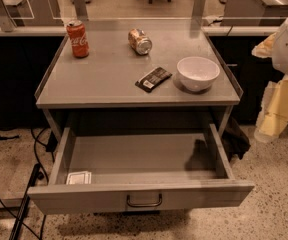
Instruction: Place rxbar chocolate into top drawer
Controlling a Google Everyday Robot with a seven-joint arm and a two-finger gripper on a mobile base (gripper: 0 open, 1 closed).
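The rxbar chocolate (pixel 153 79), a flat dark bar with white label marks, lies on the grey table top, just left of a white bowl. The top drawer (pixel 141 198) is pulled open below the table, its bar handle at the centre of the front panel. My arm comes in at the right edge, and the gripper (pixel 275 113) hangs beside the table's right side, off the table top and well right of the bar. It holds nothing that I can see.
A white bowl (pixel 198 73) stands right of the bar. A red cola can (pixel 77 39) stands upright at the back left. A second can (pixel 140 41) lies on its side at the back centre. A small white square packet (pixel 79 177) lies in the drawer's front left corner.
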